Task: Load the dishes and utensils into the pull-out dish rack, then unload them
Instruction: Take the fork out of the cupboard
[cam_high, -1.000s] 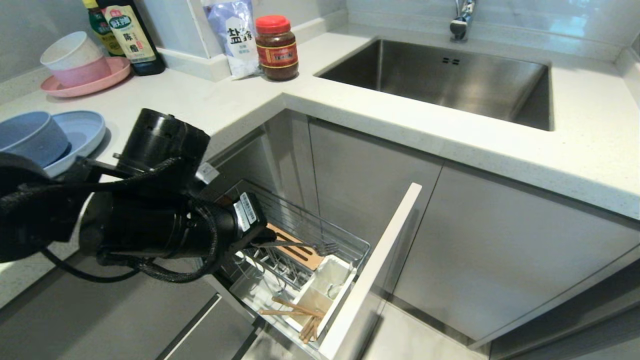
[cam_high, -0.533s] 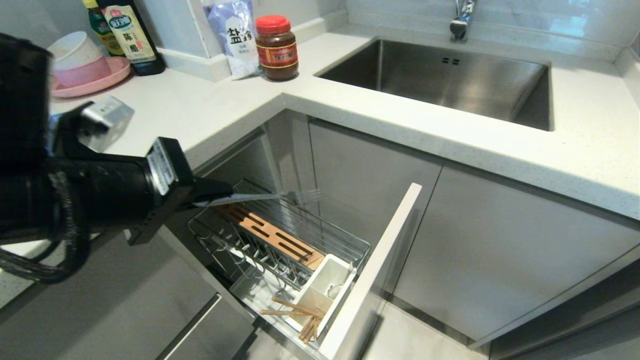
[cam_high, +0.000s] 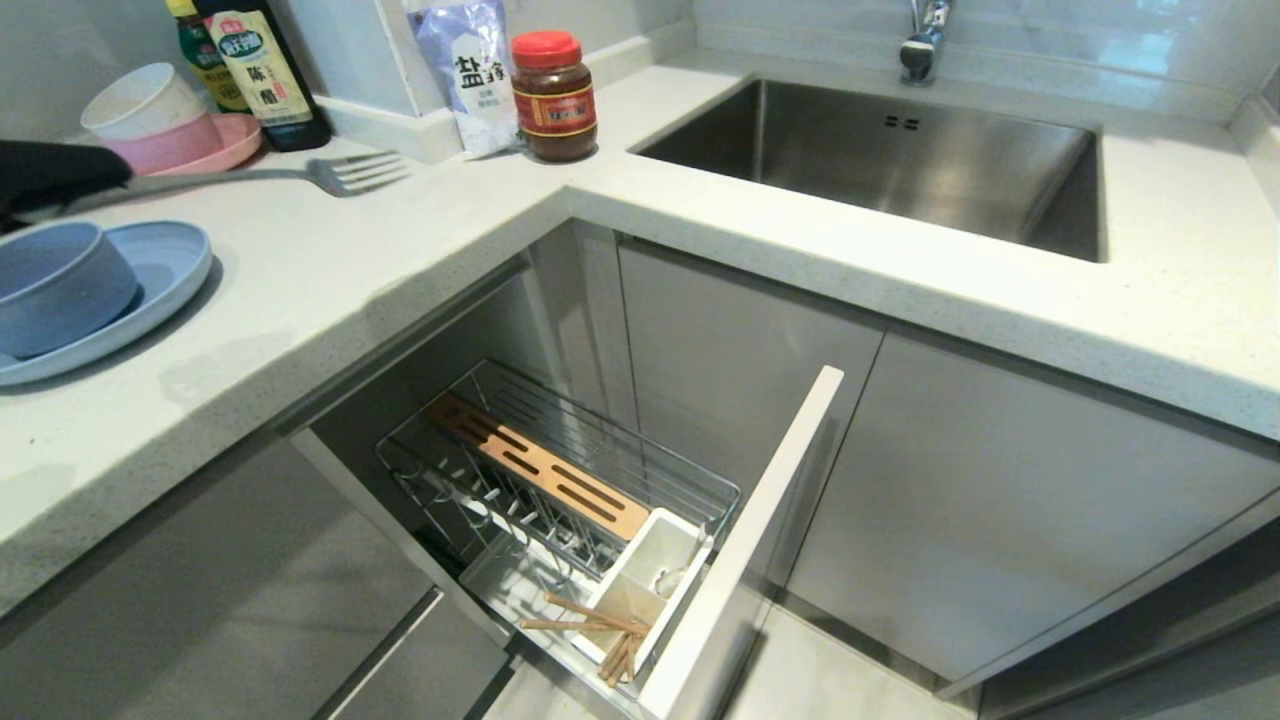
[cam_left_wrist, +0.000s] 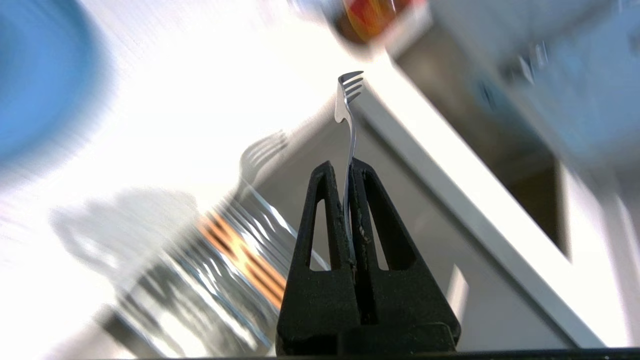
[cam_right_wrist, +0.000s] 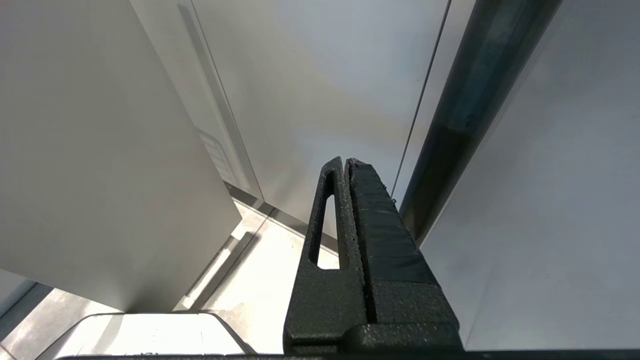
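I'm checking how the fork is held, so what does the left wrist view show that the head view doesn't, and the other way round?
Only the left wrist view shows the left gripper with its black fingers in full view, clamped on the handle. Only the head view shows the light wooden chopsticks in the chrome wire pull-out dish rack, and the small pale blue round bowl standing on the pale blue round flat plate. Both show the slim silver metal fork, tines free, over the white countertop.

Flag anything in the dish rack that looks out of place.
The chopsticks look askew: instead of standing in the white caddy, they lie splayed across its edge and the pull-out dish rack, tips pointing different ways. Nothing else in the rack stands out.
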